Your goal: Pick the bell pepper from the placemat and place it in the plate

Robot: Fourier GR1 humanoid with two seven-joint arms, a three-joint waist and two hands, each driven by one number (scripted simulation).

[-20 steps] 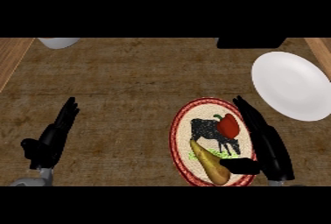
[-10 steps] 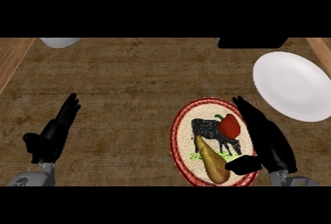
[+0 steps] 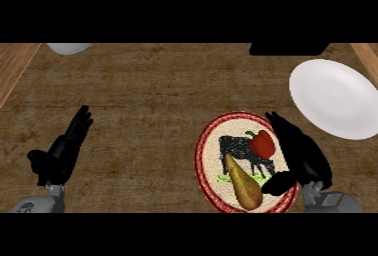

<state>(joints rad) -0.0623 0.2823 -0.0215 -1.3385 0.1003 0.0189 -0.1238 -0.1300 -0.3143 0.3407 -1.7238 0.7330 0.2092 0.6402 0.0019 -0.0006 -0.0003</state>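
The brown wooden table (image 3: pixel 148 85) carries everything. At its left, the left hand (image 3: pixel 60 152) rests open, fingers straight. The red bell pepper (image 3: pixel 262 144) lies on the round placemat (image 3: pixel 210 150) near a yellow-brown pear (image 3: pixel 244 183). Just beside the pepper is the right hand (image 3: pixel 301 159), fingers extended and holding nothing. The white plate (image 3: pixel 332 95) sits farthest right.

Dark wooden bench top, seen from steeply above.

The bench (image 3: pixel 148 90) fills nearly the whole frame. Its surface is a weathered brown with fine grain running left to right and paler, worn streaks across the middle. A lighter, warmer wooden strip (image 3: pixel 15 65) cuts the upper left corner on a slant, and a narrower strip (image 3: pixel 367 52) crosses the upper right corner. At the top edge, a pale rounded shape (image 3: pixel 69 48) is cut off at upper left and a flat black shape (image 3: pixel 288 48) at upper right; what either is cannot be told. The light is soft and even.
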